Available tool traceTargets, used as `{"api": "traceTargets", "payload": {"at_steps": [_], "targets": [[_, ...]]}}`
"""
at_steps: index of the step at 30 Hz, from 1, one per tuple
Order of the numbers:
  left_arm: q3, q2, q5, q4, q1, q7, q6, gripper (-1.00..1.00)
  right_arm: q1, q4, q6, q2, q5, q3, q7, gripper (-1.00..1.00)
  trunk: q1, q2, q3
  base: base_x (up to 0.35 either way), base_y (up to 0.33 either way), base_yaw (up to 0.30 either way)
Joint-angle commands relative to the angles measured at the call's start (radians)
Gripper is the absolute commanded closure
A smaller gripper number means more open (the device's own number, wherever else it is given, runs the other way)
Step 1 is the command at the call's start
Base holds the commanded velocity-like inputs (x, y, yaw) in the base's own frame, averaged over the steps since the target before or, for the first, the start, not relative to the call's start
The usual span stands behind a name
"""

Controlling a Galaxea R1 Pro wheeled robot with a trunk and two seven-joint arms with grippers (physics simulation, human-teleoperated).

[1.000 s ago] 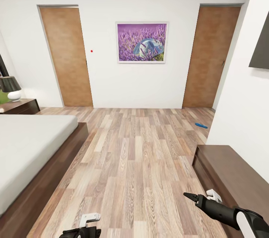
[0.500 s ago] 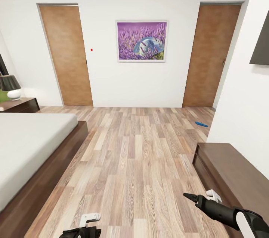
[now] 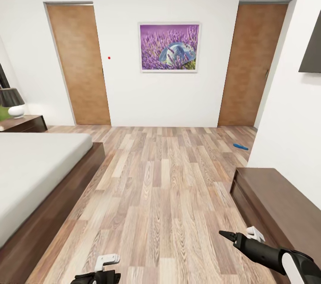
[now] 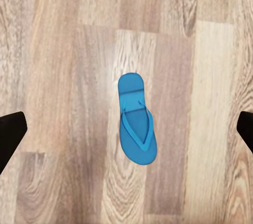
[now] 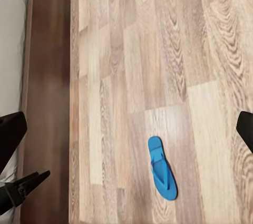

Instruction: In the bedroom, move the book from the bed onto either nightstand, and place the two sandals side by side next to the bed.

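Where floor shows, sandal (image 4: pixel 136 120) below left pincer (image 4: pixel 126 129).

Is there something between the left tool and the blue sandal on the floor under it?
Nothing visible. In the left wrist view the sandal lies alone on bare wood floor, framed by the open left tool's dark fingertips, with no object between them.
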Motion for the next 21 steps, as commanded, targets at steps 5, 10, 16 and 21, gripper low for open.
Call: {"api": "traceTargets", "payload": {"at_steps": [5, 10, 16, 21], "targets": [[0.000, 0.000, 0.010, -0.001, 0.000, 0.000, 0.006, -1.00, -0.001, 0.000, 0.006, 0.001, 0.001, -0.002, 0.003, -1.00, 0.019, -0.036, -0.017, 0.000, 0.000, 0.000], [0.000, -0.001, 0.010, -0.001, 0.000, 0.000, 0.007, -1.00, -0.001, 0.000, 0.006, 0.002, 0.002, -0.002, 0.003, -1.00, 0.038, -0.071, -0.032, 0.000, 0.000, 0.000], [0.000, -0.001, 0.010, -0.001, 0.000, -0.001, 0.007, -1.00, -0.001, 0.000, 0.006, 0.001, 0.002, -0.002, 0.002, -1.00, 0.061, -0.113, -0.051, 0.000, 0.000, 0.000], [-0.001, -0.002, 0.010, 0.000, 0.000, -0.001, 0.007, -1.00, -0.001, 0.000, 0.006, 0.002, 0.002, -0.002, 0.002, -1.00, 0.080, -0.148, -0.067, 0.000, 0.000, 0.000]]}}
